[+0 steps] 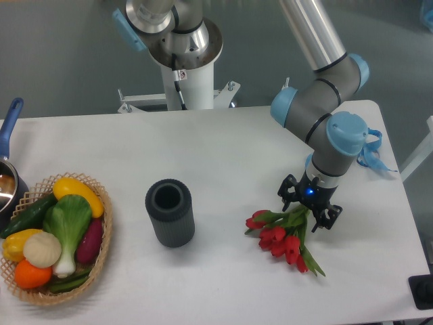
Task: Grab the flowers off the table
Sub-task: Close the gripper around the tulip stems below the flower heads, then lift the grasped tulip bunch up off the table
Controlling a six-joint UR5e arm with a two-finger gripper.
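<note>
Large white rounded-corner tabletop, one of it, carries everything; one grey-and-blue UR5e arm reaches down from the top right w/ its black two-finger gripper low over the right side of the table. Jaws stand spread apart, one finger each side of the stem end, nothing clamped as far as the view shows; whether the tips touch the stems I can't tell. The task thing, one bunch of red tulips w/ green leaves and stems, lies flat on the table right of centre, heads fanned toward the lower left, stem end tucked under the gripper. Risks, as I judge them: closing on the loose leaves rather than the bundled stems would let the bunch slip or droop on lift; a grip this far toward one end leaves the heavy heads hanging, so the bunch may swing or slide out; pressing too low could drive the fingers into the tabletop or crush the stems. Other counts: one dark grey ribbed cylindrical cup upright at centre, well apart from the flowers; one woven wicker basket at lower left holding approx. eight toy vegetables; one pot w/ blue handle at the left edge, partly cut off; one curly blue ribbon bundle behind the arm's wrist.
</note>
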